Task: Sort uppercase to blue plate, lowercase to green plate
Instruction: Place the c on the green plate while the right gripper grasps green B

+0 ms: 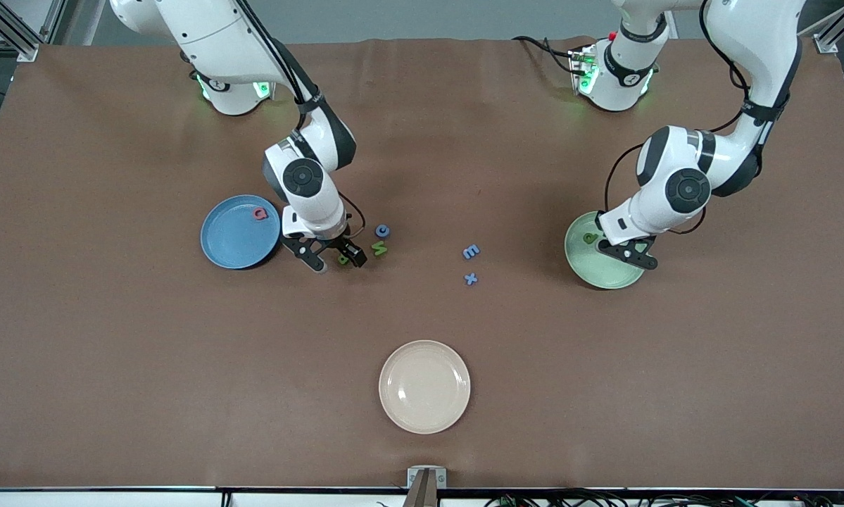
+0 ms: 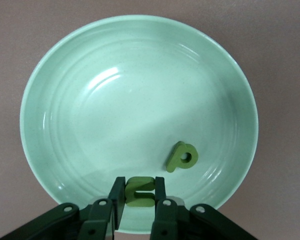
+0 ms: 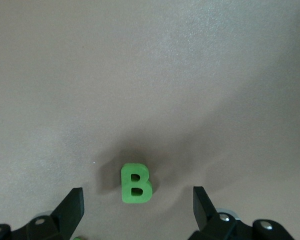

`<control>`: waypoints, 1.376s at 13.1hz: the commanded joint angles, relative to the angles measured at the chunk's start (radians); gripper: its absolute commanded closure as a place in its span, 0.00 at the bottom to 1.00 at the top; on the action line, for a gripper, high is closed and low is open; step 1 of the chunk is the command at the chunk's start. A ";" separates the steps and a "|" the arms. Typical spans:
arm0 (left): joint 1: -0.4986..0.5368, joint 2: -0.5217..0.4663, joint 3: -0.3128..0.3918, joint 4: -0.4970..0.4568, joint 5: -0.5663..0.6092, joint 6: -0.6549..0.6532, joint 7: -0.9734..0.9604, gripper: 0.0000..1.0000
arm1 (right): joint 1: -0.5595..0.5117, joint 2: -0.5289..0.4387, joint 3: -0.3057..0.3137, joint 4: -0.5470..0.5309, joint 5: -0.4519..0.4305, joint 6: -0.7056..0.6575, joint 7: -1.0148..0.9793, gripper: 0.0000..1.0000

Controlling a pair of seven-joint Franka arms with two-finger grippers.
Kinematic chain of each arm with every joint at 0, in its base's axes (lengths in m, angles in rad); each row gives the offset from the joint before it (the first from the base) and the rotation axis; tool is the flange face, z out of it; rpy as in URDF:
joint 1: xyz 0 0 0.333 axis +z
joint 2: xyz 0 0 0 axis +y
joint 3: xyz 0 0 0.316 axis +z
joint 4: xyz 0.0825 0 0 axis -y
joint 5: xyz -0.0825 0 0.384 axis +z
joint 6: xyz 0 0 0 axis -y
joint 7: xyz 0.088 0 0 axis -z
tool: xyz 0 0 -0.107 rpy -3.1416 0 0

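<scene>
The blue plate (image 1: 235, 243) holds a red Q (image 1: 259, 213). My right gripper (image 1: 336, 260) is open, low over the table beside that plate. A green B (image 3: 136, 183) lies flat between its fingers (image 3: 76, 202), touched by neither. A green N (image 1: 379, 247) and a blue C (image 1: 382, 230) lie close by. My left gripper (image 2: 140, 192) is shut on a green u (image 2: 140, 189) over the green plate (image 2: 40, 100), near its rim. A green p-like letter (image 2: 182, 156) lies in that plate. A blue three-pronged letter (image 1: 471, 251) and a blue x (image 1: 470, 279) rest mid-table.
A cream plate (image 1: 424, 386) stands nearer the front camera, mid-table. The brown tabletop (image 1: 147, 352) stretches wide around it, and both arm bases stand along the table's back edge.
</scene>
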 commanded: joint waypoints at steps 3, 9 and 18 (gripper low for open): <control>0.025 0.005 -0.003 -0.036 0.026 0.074 0.019 0.89 | -0.011 0.009 0.021 0.012 0.017 -0.017 -0.034 0.45; 0.038 0.044 -0.005 -0.029 0.057 0.103 0.020 0.83 | -0.020 0.011 0.019 0.013 0.016 -0.020 -0.038 0.50; 0.027 0.040 -0.067 0.049 0.060 0.036 -0.175 0.00 | -0.021 0.026 0.018 0.030 0.016 -0.017 -0.038 0.63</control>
